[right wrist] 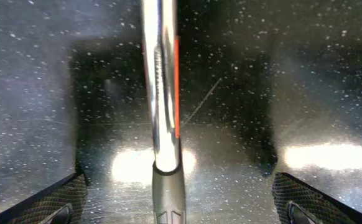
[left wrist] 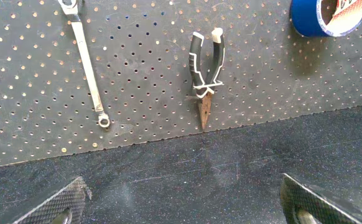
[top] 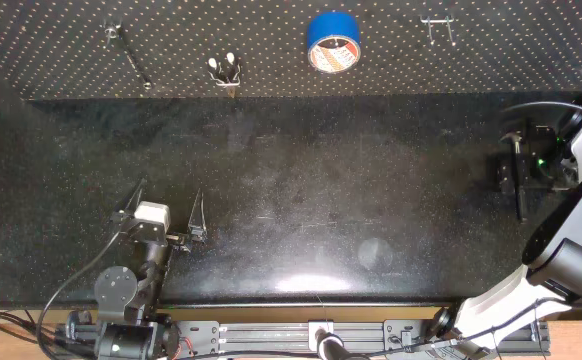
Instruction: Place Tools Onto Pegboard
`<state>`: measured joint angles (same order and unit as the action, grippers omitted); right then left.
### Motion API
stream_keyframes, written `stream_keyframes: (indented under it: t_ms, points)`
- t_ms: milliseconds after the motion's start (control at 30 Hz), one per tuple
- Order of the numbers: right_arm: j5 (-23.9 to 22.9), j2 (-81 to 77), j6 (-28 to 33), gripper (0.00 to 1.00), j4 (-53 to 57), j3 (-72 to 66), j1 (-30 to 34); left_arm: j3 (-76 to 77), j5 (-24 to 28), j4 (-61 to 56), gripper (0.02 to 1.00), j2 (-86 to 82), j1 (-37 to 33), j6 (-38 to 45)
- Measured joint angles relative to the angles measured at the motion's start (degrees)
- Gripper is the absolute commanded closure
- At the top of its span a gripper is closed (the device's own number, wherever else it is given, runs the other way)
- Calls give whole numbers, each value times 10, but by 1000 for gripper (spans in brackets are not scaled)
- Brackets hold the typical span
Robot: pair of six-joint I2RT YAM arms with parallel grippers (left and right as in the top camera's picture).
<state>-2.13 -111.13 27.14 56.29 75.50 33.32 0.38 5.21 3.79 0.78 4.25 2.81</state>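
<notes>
One chrome-shafted, red-striped tool (right wrist: 161,93) lies ungripped between our right gripper's (right wrist: 181,202) wide-open jaws; our left gripper (left wrist: 181,199) gapes empty too.

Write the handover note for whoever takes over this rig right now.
Grasping parts: left tool open and empty, near its base, facing the pegboard. The right tool is open, straddling a chrome-shafted implement that lies on the table at the right; not gripped.
Done: wrench, pliers and blue tape hang on the pegboard.
Left: grip the implement and hang it; the double hook at the board's right looks free.
</notes>
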Motion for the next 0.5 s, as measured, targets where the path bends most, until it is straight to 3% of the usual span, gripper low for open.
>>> stream_keyframes:
  t_ms: [133, 500]
  points:
    - [32, 0, 0, 25, 0, 0, 0, 0, 0, 0, 25, 0, 0, 0]
    - [38, -3, 0, 27, 2, 3, 3, 0, 0, 0, 25, 0, 0, 0]
